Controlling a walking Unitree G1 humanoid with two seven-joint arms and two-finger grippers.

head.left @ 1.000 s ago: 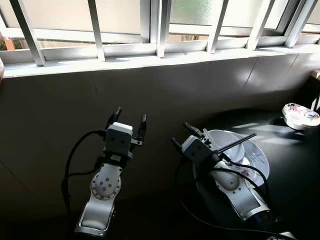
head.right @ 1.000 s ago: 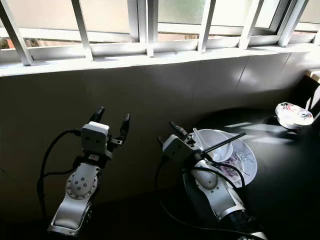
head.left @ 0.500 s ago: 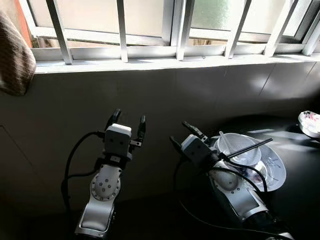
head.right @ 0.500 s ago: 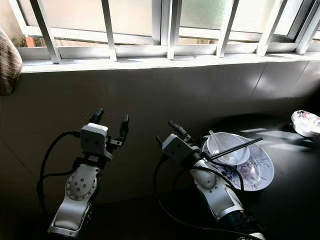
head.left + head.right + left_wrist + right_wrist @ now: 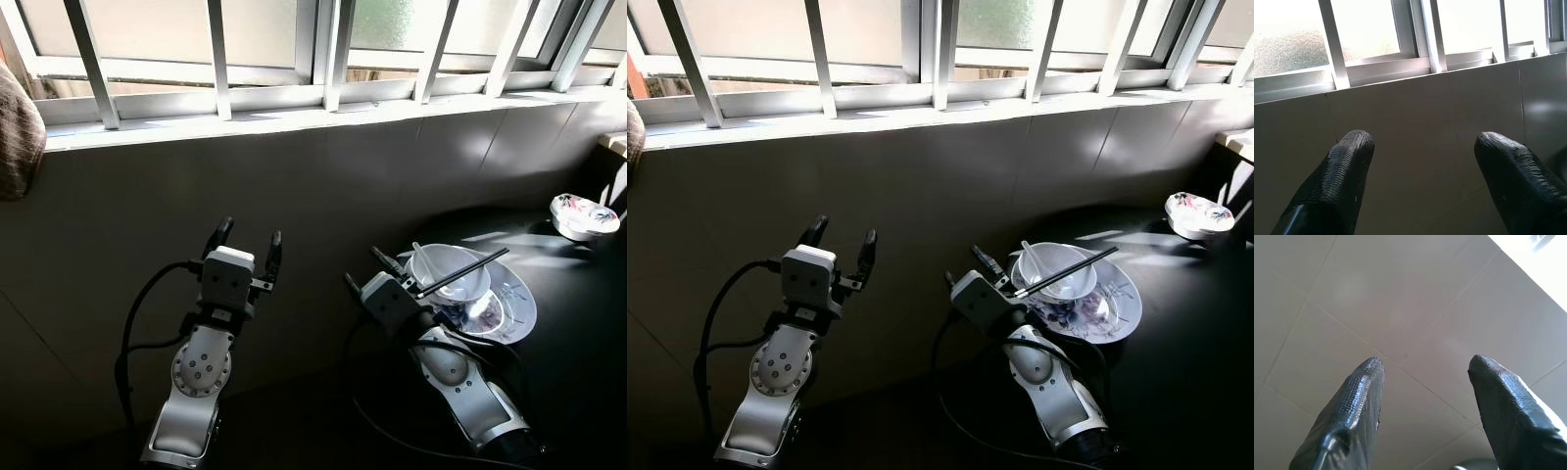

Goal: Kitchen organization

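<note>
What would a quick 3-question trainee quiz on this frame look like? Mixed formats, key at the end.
1. True or false: the right hand is gripping the chopsticks.
2. Multiple choice: the white bowl with the spoon sits
A. on the window sill
B. on the patterned plate
C. in the left hand
3. Fill in: the small floral dish stands on the dark counter, to the robot's ____ of the plate.

Key
1. False: both hands are open and hold nothing; the chopsticks lie across the bowl.
2. B
3. Right
</note>
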